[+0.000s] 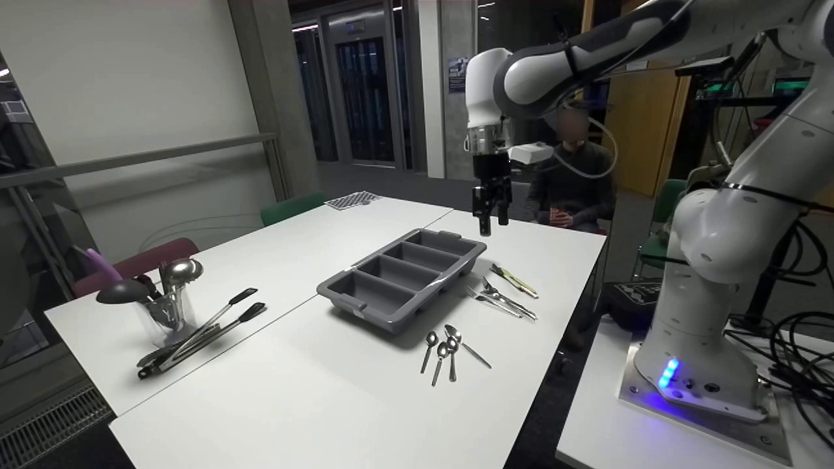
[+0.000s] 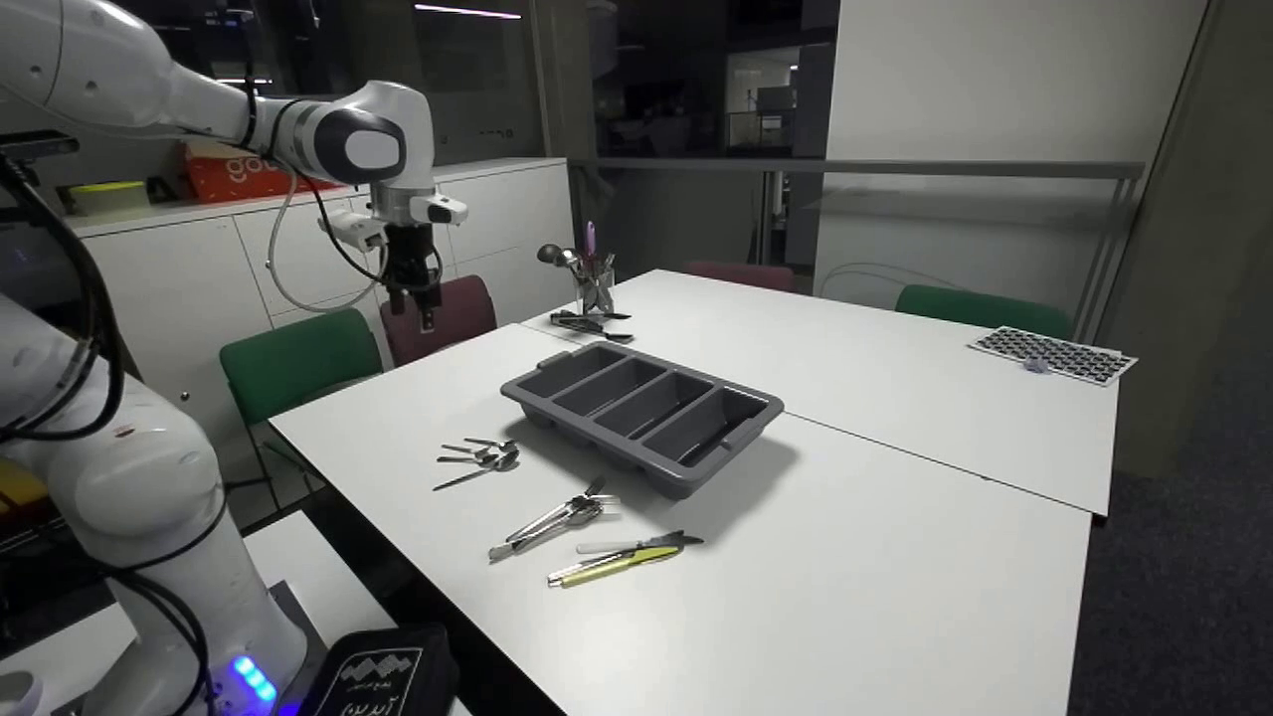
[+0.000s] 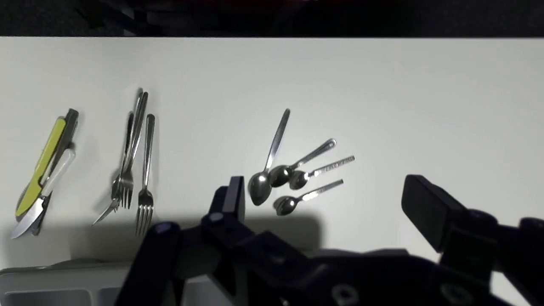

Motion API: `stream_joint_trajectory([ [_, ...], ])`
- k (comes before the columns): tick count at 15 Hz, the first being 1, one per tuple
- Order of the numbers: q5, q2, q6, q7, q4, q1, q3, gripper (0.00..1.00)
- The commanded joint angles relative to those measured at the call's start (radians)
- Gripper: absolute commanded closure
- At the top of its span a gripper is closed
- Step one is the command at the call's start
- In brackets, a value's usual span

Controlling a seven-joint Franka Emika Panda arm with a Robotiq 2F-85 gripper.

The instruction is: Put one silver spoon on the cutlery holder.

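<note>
White table (image 2: 945,587) over dark floor (image 2: 1193,617); green chair (image 2: 298,363) beside maroon chair (image 2: 467,318), before white cabinets (image 2: 179,298); grey pillar (image 1: 275,98) near glazed door (image 1: 361,98).

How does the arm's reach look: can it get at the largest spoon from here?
Probably yes: the gripper is open and nothing covers the largest spoon. Its handle lies clear; only its bowl crowds a neighbouring spoon.

The white table (image 1: 293,384) carries a grey cutlery tray (image 1: 401,275); near it lie four spoons (image 3: 281,175), some forks (image 3: 126,180) and some knives (image 3: 46,160). Tongs (image 1: 195,345) rest beside a clear jar (image 1: 186,317), and a patterned board (image 2: 1079,360) lies apart.
</note>
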Motion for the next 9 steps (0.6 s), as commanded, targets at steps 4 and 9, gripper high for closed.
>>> stream_joint_trajectory([
  [4, 0.061, 0.139, 0.115, 0.241, 0.098, -0.080, -0.005, 0.00],
  [9, 0.040, 0.139, 0.107, 0.221, 0.082, -0.072, -0.010, 0.00],
])
